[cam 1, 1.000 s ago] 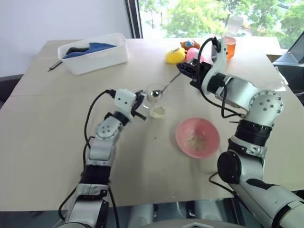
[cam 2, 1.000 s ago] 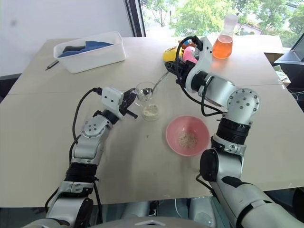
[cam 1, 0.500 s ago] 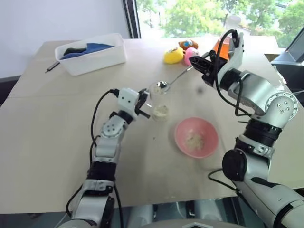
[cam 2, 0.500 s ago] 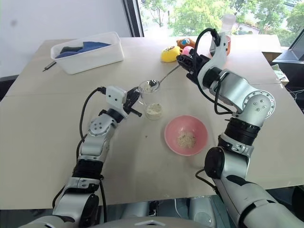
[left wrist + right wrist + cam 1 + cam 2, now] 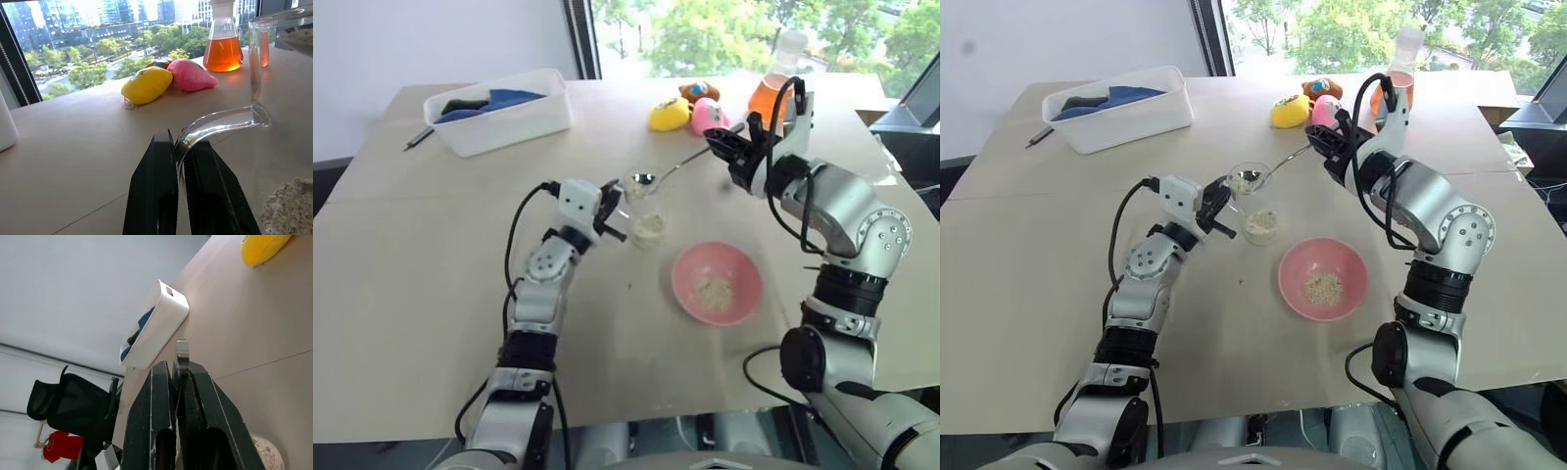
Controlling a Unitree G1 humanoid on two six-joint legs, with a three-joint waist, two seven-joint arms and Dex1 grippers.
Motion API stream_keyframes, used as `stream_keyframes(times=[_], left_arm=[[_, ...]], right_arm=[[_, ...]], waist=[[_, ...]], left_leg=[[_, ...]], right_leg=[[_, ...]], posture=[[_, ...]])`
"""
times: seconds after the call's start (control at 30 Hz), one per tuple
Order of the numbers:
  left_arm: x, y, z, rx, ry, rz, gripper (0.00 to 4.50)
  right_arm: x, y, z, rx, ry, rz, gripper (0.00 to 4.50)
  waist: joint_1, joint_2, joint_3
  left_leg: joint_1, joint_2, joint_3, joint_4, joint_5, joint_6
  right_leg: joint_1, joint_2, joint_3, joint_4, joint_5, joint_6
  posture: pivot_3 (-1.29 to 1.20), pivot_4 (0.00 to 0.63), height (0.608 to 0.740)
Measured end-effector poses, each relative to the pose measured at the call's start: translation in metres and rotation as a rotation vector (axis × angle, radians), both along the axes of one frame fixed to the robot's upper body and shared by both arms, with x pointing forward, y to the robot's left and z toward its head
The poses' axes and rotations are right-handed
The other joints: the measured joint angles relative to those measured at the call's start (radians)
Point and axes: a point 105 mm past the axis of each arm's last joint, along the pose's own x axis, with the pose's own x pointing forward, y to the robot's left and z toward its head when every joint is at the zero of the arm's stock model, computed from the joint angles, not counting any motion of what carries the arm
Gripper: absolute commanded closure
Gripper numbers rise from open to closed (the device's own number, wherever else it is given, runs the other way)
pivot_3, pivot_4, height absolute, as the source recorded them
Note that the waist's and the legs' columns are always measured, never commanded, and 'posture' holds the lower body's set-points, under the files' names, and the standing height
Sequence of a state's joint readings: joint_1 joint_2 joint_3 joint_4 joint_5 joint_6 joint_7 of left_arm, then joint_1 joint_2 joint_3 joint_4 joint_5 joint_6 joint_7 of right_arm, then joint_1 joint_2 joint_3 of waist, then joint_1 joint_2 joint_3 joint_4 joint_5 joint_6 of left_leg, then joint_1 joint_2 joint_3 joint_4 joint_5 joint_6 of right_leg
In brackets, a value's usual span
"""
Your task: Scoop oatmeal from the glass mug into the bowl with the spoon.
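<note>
The glass mug [image 5: 1252,204] stands mid-table with pale oatmeal [image 5: 1258,224] at its bottom. My left gripper [image 5: 1216,205] is shut on the mug's clear handle [image 5: 215,125]. The spoon [image 5: 1273,168] slants down from my right gripper [image 5: 1318,137], which is shut on its handle end [image 5: 182,352]. Its small bowl [image 5: 1244,180] sits level at the mug's rim with a few flakes in it. The pink bowl [image 5: 1322,279] lies to the right of the mug, nearer me, with a small clump of oatmeal [image 5: 1324,288] inside.
A white tub [image 5: 1121,106] with dark and blue items stands at the far left, with a dark pen [image 5: 1039,135] beside it. Yellow [image 5: 1290,110] and pink [image 5: 1326,110] toys and an orange-liquid flask [image 5: 1397,83] sit at the far edge, behind my right arm.
The spoon has come up out of the mug to its rim and now carries flakes. My right hand shifted right and rolled its wrist. The left gripper kept its hold on the mug.
</note>
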State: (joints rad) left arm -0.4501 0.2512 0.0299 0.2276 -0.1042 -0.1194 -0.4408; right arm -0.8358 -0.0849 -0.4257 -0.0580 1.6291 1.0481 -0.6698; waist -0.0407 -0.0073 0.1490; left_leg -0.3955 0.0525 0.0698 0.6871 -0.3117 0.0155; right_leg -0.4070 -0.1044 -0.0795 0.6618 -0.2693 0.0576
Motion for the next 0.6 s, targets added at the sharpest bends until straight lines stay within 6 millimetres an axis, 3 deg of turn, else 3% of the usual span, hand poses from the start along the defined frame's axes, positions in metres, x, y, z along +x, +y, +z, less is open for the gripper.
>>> stream_keyframes(times=[0.6], left_arm=[[-0.003, -0.002, 0.001, 0.004, -0.024, -0.021, 4.44]], right_arm=[[0.000, -0.010, -0.007, 0.127, 0.085, -0.005, 4.50]], waist=[[0.002, 0.000, 0.000]], left_leg=[[0.000, 0.000, 0.000, 0.000, 0.000, 0.000]], right_leg=[[0.000, 0.000, 0.000, 0.000, 0.000, 0.000]], posture=[[0.00, 0.150, 0.740]])
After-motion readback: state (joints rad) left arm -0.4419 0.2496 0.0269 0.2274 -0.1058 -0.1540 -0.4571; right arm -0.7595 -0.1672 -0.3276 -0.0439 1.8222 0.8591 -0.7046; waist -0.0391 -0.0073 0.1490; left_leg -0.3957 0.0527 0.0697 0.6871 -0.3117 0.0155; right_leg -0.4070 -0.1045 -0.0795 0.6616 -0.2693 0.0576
